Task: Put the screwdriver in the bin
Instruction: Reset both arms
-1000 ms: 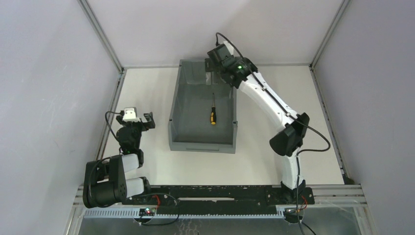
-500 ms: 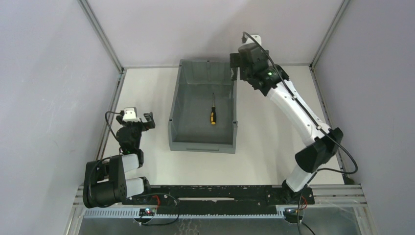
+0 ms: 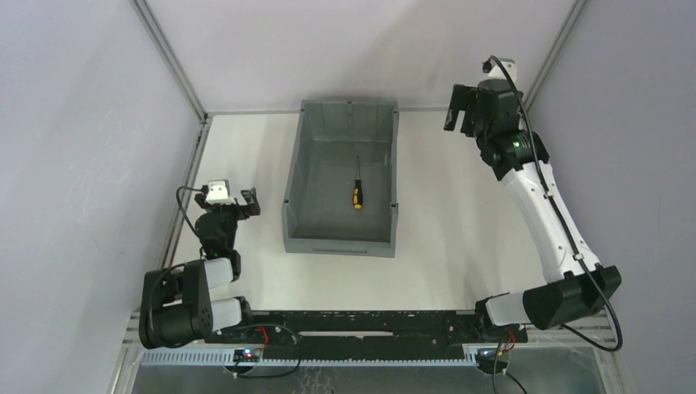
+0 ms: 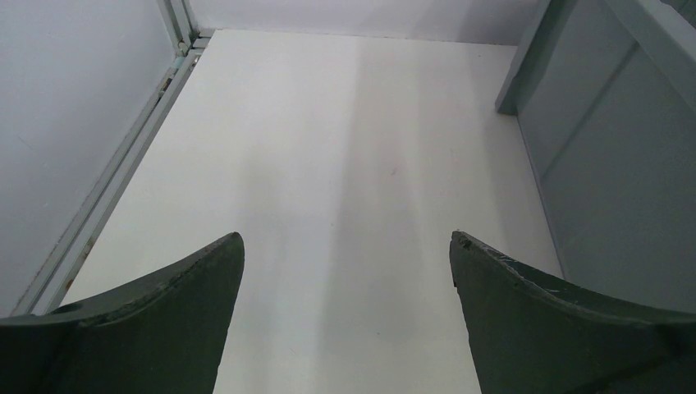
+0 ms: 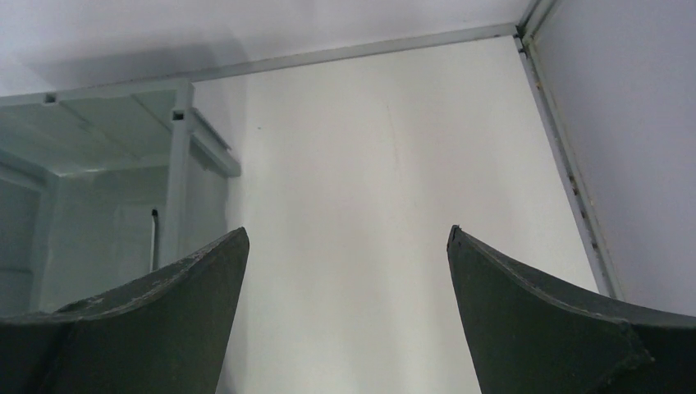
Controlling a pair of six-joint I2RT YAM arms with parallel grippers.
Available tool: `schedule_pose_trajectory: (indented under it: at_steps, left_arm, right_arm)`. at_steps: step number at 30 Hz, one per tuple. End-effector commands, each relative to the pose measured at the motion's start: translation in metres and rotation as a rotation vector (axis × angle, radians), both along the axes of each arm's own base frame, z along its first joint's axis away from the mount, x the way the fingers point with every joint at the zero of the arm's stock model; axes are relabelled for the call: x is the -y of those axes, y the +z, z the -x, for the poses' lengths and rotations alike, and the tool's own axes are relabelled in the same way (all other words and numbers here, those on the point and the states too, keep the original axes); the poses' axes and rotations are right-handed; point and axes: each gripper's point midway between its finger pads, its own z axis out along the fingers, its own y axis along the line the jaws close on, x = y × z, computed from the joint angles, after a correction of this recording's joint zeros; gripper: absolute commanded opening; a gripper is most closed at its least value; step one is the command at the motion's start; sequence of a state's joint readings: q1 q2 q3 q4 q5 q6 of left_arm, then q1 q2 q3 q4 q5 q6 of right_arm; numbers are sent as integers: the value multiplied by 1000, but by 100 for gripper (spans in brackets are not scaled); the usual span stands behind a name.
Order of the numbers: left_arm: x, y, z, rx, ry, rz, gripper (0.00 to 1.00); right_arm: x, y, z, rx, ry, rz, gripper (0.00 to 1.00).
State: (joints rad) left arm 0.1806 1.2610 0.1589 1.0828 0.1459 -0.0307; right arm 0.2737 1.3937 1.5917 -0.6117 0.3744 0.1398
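Observation:
The screwdriver [image 3: 357,191] with its yellow-orange and black handle lies on the floor of the grey bin [image 3: 299,164], shaft pointing to the back. Its thin shaft tip shows in the right wrist view [image 5: 153,238] over the bin's right wall [image 5: 98,180]. My right gripper [image 3: 460,108] is open and empty, held high at the back right, to the right of the bin; its jaws stand wide apart [image 5: 346,238]. My left gripper [image 3: 246,202] is open and empty, low over the table left of the bin, jaws wide apart [image 4: 345,242]. The bin's left wall shows in the left wrist view [image 4: 607,156].
White table [image 3: 460,213] enclosed by grey walls with metal corner posts [image 3: 168,57]. A metal rail runs along the table's left edge [image 4: 123,172] and right edge [image 5: 566,172]. The arm bases sit on the black rail at the near edge [image 3: 361,324].
My right arm has swung from over the bin's back right corner out to the right and back, now clear of the bin. The screwdriver and left arm have not moved.

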Motion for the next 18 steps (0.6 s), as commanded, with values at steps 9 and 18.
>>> schedule_pose_trajectory:
  at_steps: [9, 18]
  left_arm:
    - [4, 13, 2, 71, -13, -1, 100]
    - [4, 13, 3, 70, -12, -1, 100]
  right_arm:
    - [46, -39, 12, 24, 49, -48, 100]
    - [60, -91, 13, -11, 92, -73, 100]
